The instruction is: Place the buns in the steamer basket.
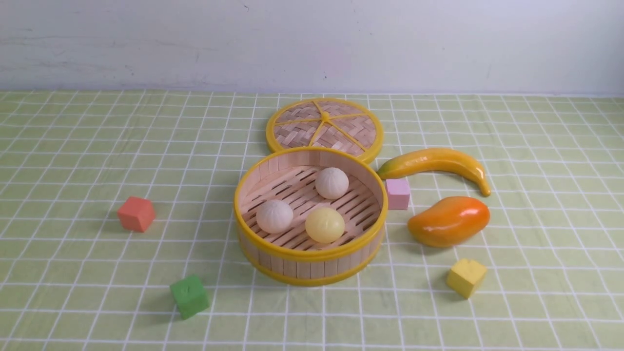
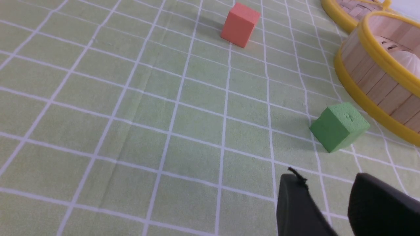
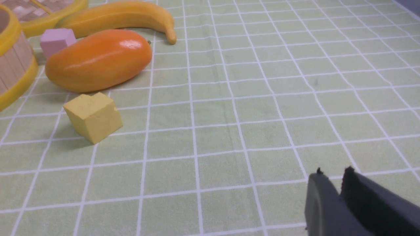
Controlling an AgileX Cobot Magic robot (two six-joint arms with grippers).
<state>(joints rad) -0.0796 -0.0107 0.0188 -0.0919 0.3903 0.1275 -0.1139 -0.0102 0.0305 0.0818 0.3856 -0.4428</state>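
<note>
The steamer basket point(image 1: 253, 195) stands mid-table, with wooden slats and yellow rims. All three buns lie inside it: a pleated off-white bun point(image 1: 332, 183) at the back, another pleated off-white bun point(image 1: 274, 216) at front left, and the smooth pale yellow bun point(image 1: 324, 224) at front. No arm shows in the front view. My left gripper point(image 2: 328, 183) is open and empty over bare cloth, near the green cube; the basket's wall point(image 2: 370, 78) shows beside it. My right gripper point(image 3: 333, 178) is slightly open and empty over bare cloth.
The woven lid point(image 1: 324, 127) lies behind the basket. A banana point(image 1: 438, 163), a pink cube point(image 1: 398, 193), a mango point(image 1: 448, 220) and a yellow cube point(image 1: 466, 277) are on the right. A red cube point(image 1: 136, 213) and a green cube point(image 1: 189, 296) are on the left.
</note>
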